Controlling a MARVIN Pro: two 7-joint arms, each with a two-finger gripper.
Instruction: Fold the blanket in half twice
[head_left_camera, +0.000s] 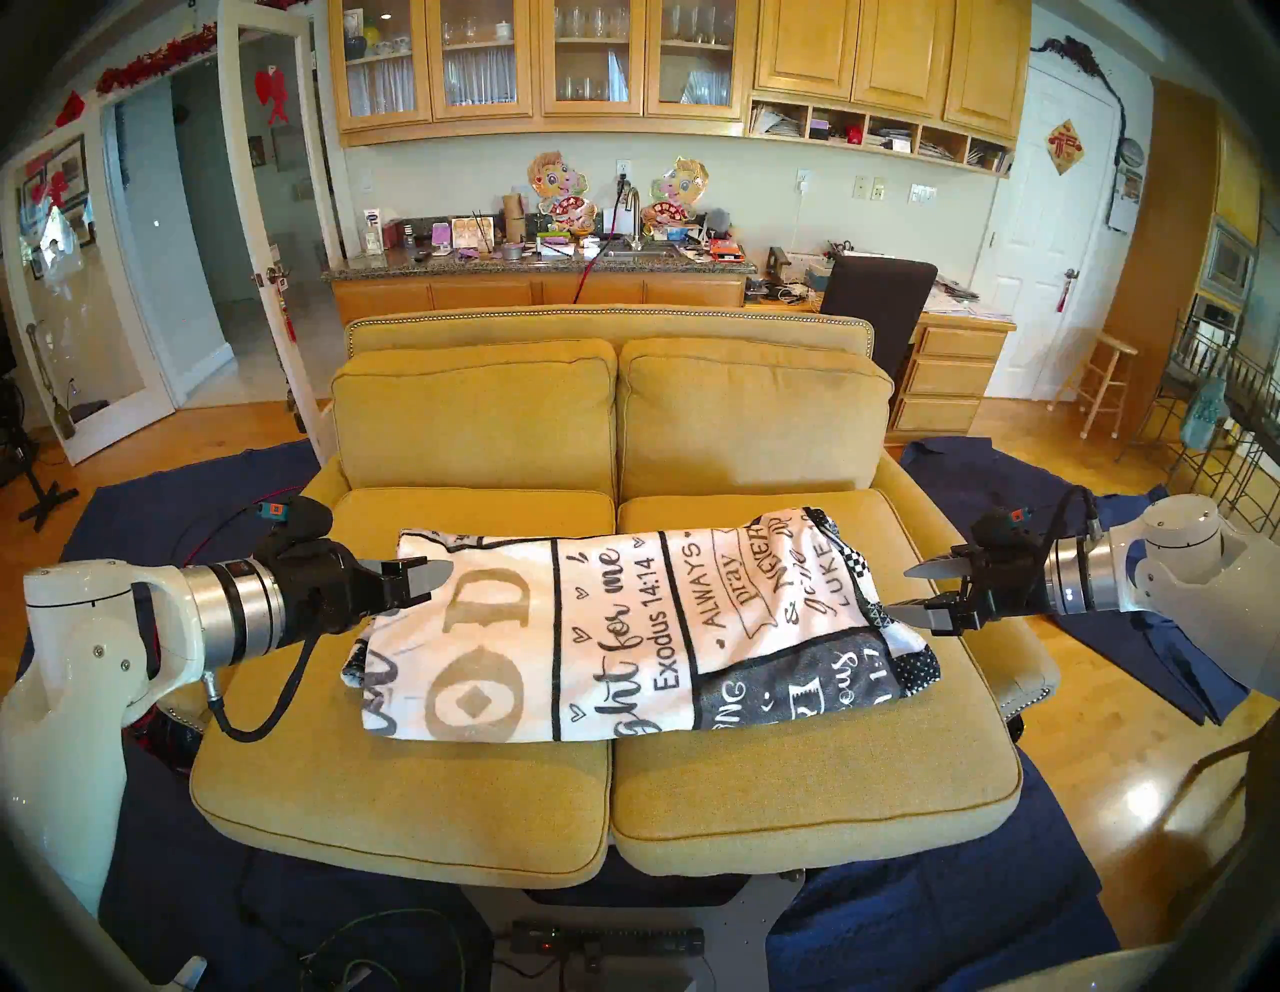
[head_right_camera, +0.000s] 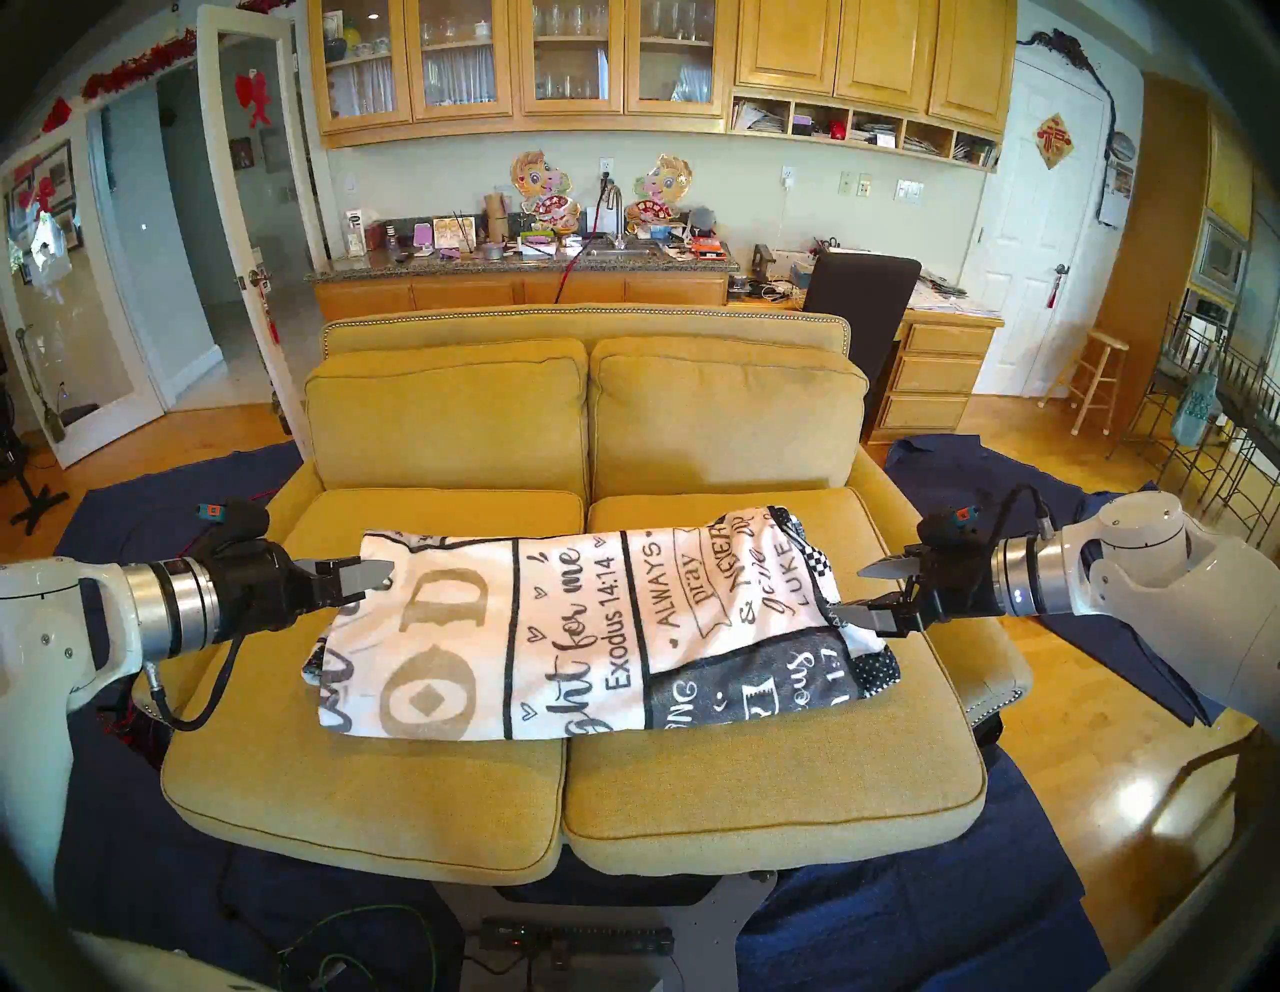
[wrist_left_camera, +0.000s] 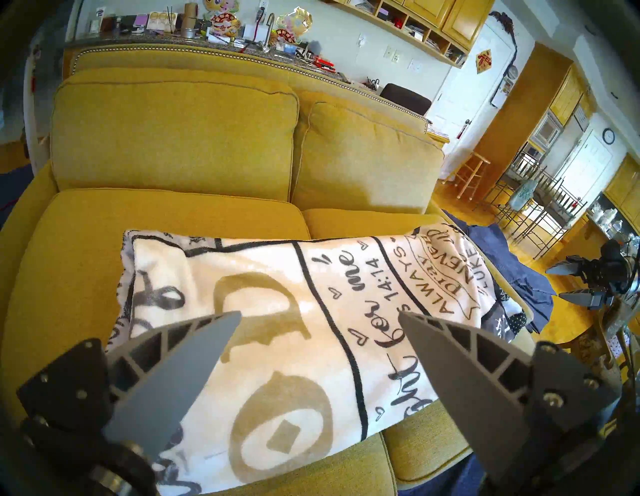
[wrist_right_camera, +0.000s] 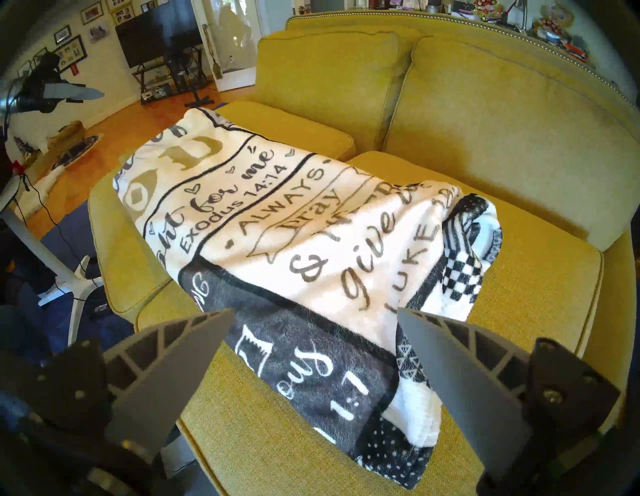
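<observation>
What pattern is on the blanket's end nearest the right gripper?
Black-and-white checks and triangles on the blanket; clearest in the right wrist view.

Bright, even daylight fills the room. Glare pools on the wooden floor (head_left_camera: 1080, 783) at the right. Soft shadows lie under the blanket (head_left_camera: 644, 623) on the sofa (head_left_camera: 485, 796). Fisheye bending and a dark rim frame every view; the right wrist view is slightly soft.

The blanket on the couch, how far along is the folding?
Done, it seems: the blanket lies as a layered, folded oblong across both seat cushions of the couch. In hand: nothing; the left gripper and right gripper hang open at its ends. Left: perhaps tidying the bunched right end.
</observation>
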